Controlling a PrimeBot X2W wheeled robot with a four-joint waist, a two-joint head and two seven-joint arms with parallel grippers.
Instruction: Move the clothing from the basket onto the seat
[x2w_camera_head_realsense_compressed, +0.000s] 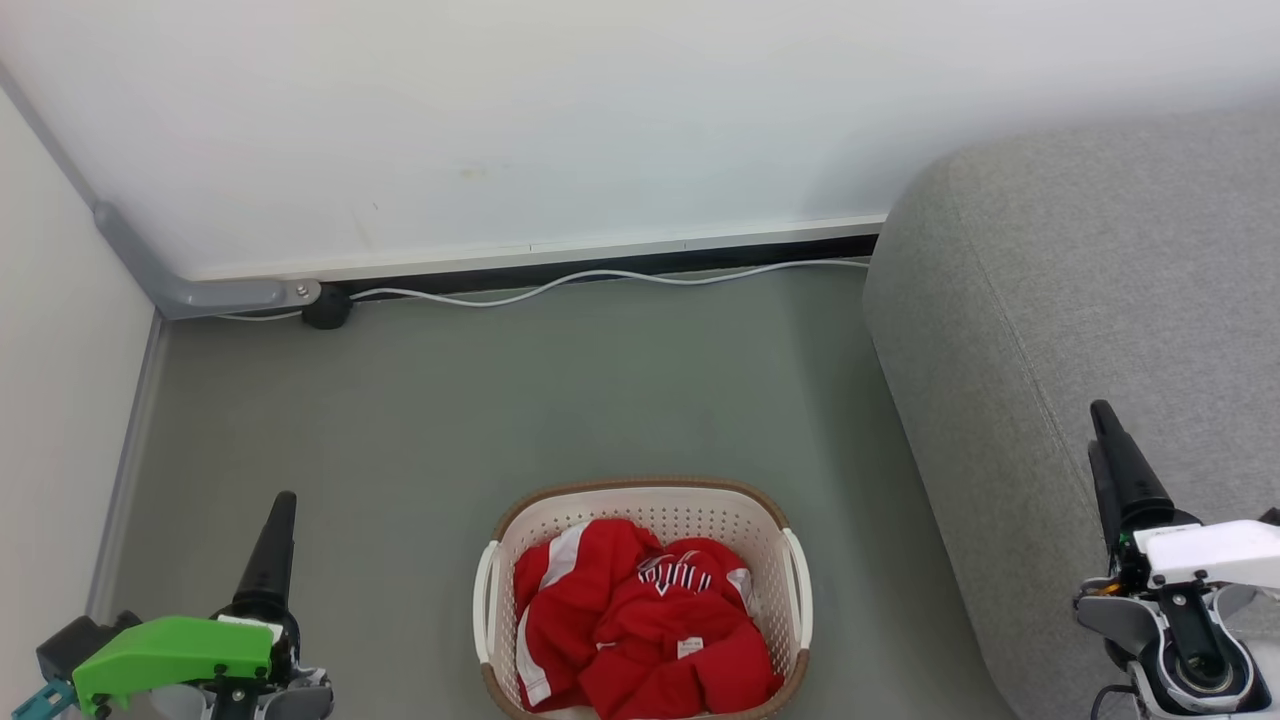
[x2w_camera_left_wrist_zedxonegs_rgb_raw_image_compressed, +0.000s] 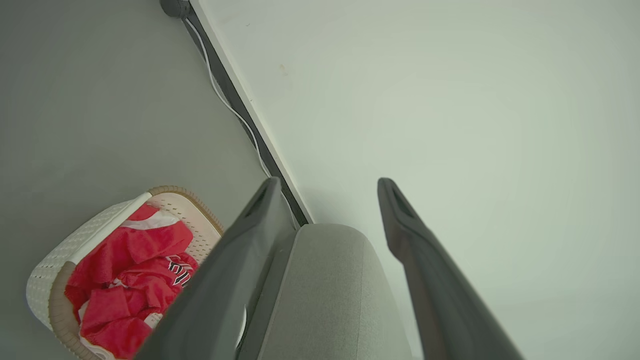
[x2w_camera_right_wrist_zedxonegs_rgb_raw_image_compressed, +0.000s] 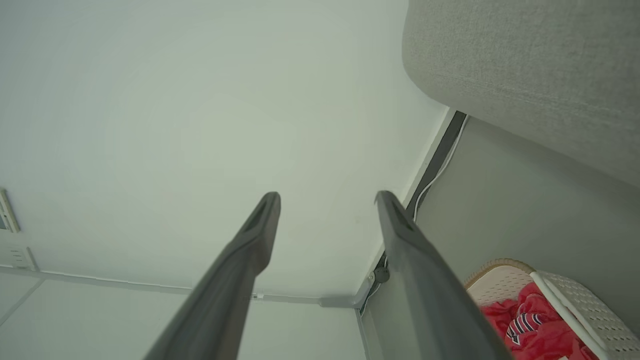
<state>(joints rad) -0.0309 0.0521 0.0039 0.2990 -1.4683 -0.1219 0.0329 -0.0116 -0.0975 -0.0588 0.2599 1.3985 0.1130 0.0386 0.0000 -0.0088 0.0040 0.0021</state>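
Clothing (x2w_camera_head_realsense_compressed: 640, 625) heaped in basket (x2w_camera_head_realsense_compressed: 650, 497) on floor (x2w_camera_head_realsense_compressed: 500, 400), 6 o'clock in head view. Seat (x2w_camera_head_realsense_compressed: 1100, 300) at 3 o'clock. Left gripper (x2w_camera_left_wrist_zedxonegs_rgb_raw_image_compressed: 328, 182) and right gripper (x2w_camera_right_wrist_zedxonegs_rgb_raw_image_compressed: 327, 196) released, holding nothing, flanking the basket. Probably readied for first pick.

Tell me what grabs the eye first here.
The bright red clothing heaped in the cream basket, low in the middle of the head view, stands out first. The big grey seat rises to its right, with no clothing on the part shown. The left gripper and right gripper stand open, holding nothing.
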